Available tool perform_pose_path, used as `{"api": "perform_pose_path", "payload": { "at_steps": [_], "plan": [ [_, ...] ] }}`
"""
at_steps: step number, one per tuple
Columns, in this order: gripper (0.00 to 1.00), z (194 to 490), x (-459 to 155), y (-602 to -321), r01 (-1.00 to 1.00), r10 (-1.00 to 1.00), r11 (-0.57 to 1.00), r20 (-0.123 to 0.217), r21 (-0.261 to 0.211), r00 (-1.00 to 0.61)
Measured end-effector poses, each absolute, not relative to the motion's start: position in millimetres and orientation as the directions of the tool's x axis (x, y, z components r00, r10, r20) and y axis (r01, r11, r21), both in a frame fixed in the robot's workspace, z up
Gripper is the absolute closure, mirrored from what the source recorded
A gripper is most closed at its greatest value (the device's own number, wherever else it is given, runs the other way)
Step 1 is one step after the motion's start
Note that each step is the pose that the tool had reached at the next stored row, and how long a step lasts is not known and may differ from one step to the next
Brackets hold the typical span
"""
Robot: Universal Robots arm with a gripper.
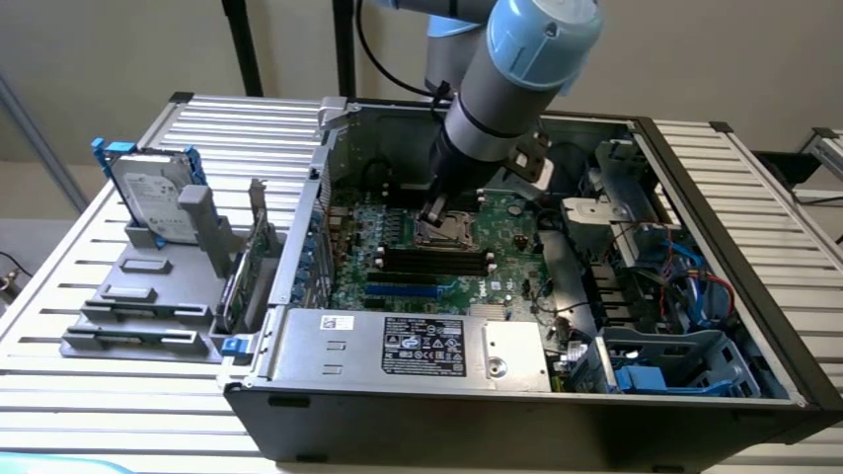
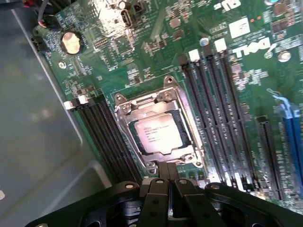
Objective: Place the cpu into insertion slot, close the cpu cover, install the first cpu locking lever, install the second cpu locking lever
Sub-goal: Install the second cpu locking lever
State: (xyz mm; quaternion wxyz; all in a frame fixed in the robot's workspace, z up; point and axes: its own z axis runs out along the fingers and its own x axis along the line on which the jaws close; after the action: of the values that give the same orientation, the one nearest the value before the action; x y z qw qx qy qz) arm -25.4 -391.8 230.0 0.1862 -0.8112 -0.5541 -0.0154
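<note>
Right now my gripper (image 2: 166, 182) is pinched fully closed with nothing held between its fingers, its tip low over the green motherboard (image 2: 222, 71) at one edge of the insertion slot (image 2: 158, 135). In the exterior view it hangs inside the open computer case (image 1: 527, 415), above the socket near the middle of the board.

The cpu (image 2: 156, 134) already lies flat in the slot, its silver top showing through the square window of the cpu cover (image 2: 127, 109), which looks folded down over it. So I judge the first two steps done and the work now on the locking levers. I cannot tell from these views whether either lever is already latched; something thin and dark sits right at my fingertips on the socket's edge, and it may be a lever end.

Pressing a lever home calls for a steady push downward and sideways under its hook, with my closed tip kept on the lever itself and clear of the long black memory slots (image 2: 215, 113) flanking the socket on both sides.
</note>
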Motion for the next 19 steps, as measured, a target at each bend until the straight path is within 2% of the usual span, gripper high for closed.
{"api": "perform_pose_path", "payload": {
  "at_steps": [9,19],
  "plan": [
    [0.89,244.0,-25.4,-413.6,0.898,0.891,-0.322,0.225,-0.299,0.395],
    [0.89,241.3,-33.0,-423.2,0.895,0.888,-0.330,0.224,-0.300,0.402]
  ]
}}
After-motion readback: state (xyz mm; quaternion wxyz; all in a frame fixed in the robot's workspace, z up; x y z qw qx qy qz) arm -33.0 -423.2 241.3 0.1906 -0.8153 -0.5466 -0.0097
